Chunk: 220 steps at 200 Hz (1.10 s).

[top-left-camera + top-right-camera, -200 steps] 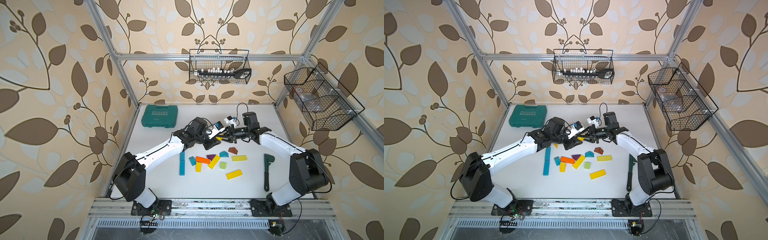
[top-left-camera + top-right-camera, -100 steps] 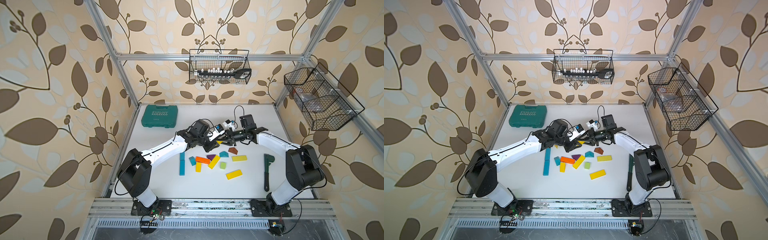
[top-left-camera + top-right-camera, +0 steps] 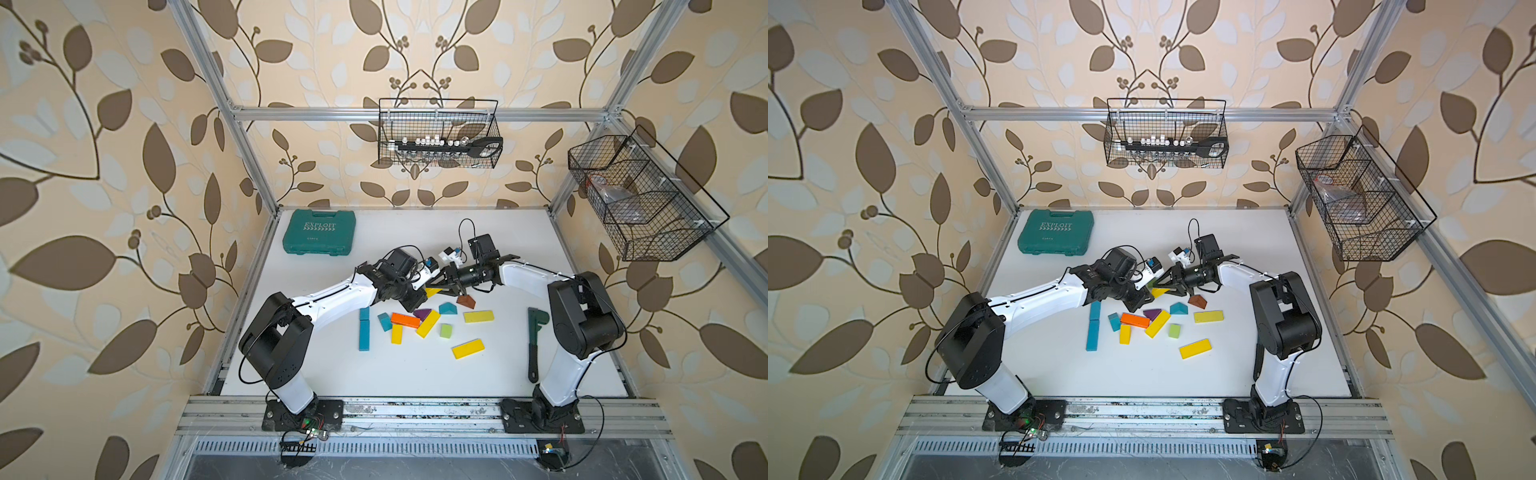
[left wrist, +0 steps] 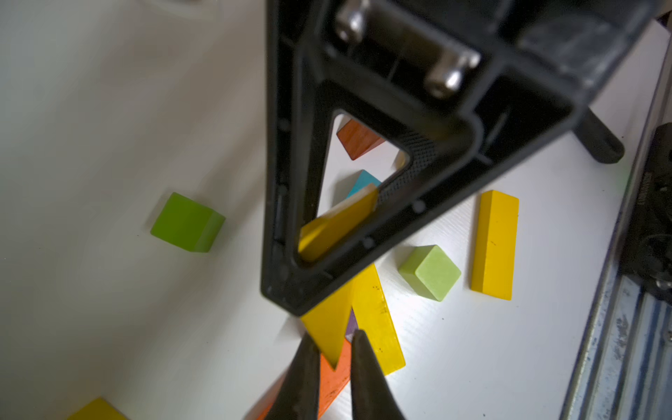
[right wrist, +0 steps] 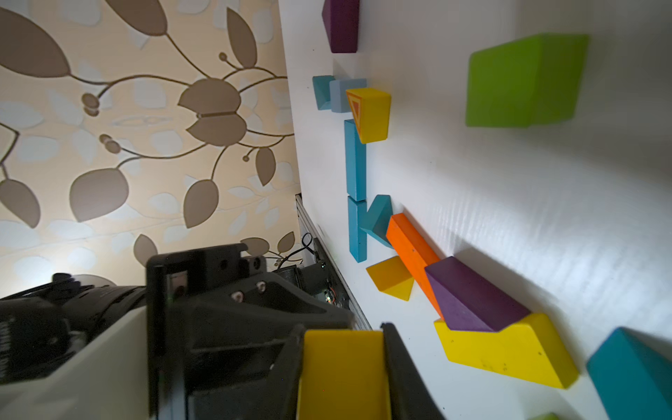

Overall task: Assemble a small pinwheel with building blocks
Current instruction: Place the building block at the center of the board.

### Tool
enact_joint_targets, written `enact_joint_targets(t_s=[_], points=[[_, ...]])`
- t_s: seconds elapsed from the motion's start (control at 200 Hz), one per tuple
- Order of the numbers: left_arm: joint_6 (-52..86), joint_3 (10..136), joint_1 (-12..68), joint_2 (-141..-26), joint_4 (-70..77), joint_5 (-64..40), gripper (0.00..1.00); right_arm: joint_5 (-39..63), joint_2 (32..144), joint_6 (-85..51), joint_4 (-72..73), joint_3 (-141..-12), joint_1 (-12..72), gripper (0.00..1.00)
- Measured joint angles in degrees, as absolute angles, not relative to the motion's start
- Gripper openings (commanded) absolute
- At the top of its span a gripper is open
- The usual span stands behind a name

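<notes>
White counter (image 3: 407,374), centre: I log my left hand (image 4: 332,351) and right hand (image 5: 343,332), tip to tip, only the right clamped on one yellow block (image 3: 432,291). Also listed: loose blocks (image 3: 405,320), scattered on the counter just beside it.

The white surface (image 3: 395,374) holds a teal case (image 3: 319,232) in its far left corner and a wrench (image 3: 534,340) by its right edge. Scattered between them lie blocks (image 3: 428,323), among them a teal bar (image 3: 364,330), a green cube (image 3: 446,331) and a brown wedge (image 3: 466,301).

Scattered painted blocks (image 3: 428,323); yellow block (image 5: 343,374) held
</notes>
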<state>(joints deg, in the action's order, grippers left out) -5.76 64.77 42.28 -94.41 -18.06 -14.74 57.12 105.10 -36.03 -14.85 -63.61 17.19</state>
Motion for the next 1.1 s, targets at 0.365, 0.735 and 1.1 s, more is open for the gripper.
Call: enact_joint_targets(t_s=[0.365,0.735,1.1], points=[[5.0,60.5,39.3,-87.9,-20.1,-5.3,0.64,37.5,111.6,-35.5,-9.5,-64.5,17.9,0.01],[11.9,57.1,39.3,-84.2,-22.9,-1.3,0.68,36.0,115.1,-32.5,-8.6,-67.8,18.7,0.39],[12.4,55.9,39.3,-83.2,-23.0,0.0,0.69,30.2,110.7,-23.9,-16.5,-66.2,15.6,0.61]])
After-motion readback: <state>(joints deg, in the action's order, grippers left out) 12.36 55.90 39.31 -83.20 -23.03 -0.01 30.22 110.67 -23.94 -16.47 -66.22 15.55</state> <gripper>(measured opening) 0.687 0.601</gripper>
